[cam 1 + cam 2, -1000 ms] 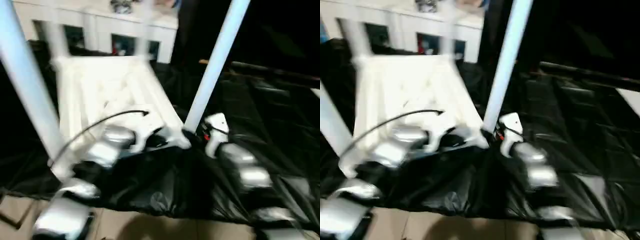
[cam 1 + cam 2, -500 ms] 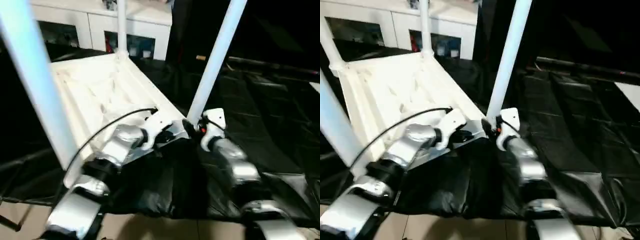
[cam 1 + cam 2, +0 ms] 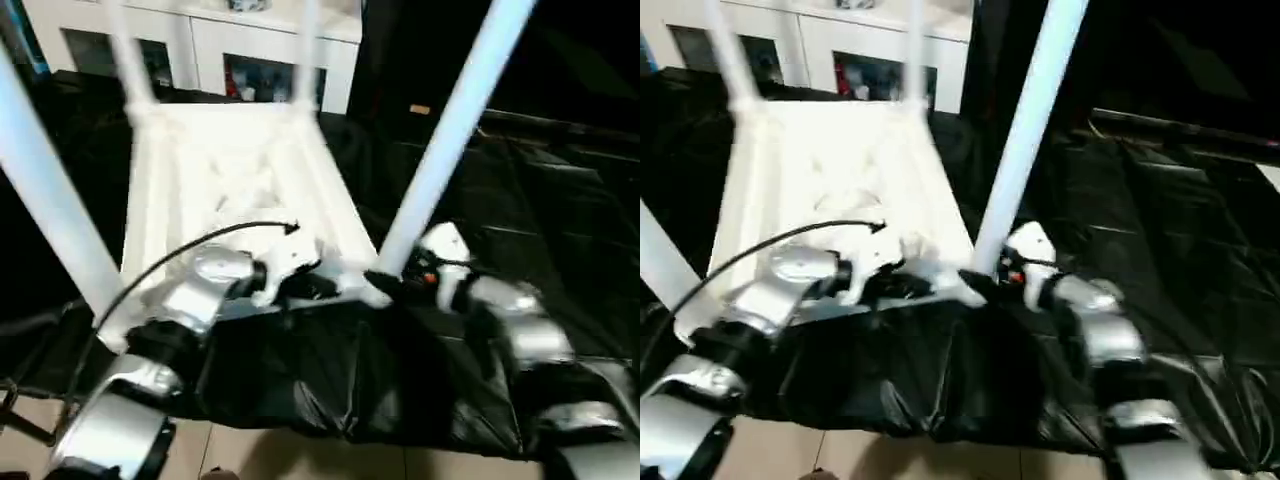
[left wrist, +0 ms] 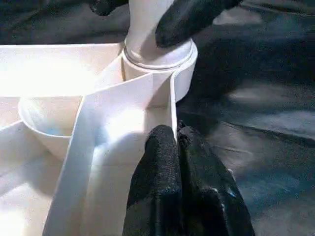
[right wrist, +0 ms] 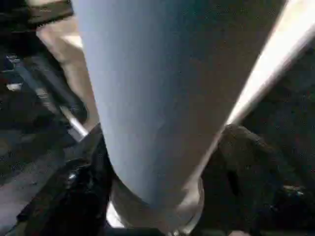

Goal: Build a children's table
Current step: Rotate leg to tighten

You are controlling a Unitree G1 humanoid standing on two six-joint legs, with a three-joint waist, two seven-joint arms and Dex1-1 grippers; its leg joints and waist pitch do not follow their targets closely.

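Widened right pincer (image 3: 405,272) around leg (image 3: 455,130) since earlier; left pincer (image 4: 178,147) closed on children's table (image 3: 240,170) edge wall. Four legs upright.

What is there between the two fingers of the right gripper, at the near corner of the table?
The near right leg stands between the right gripper's fingers, just above its corner socket; the right wrist view shows this best.
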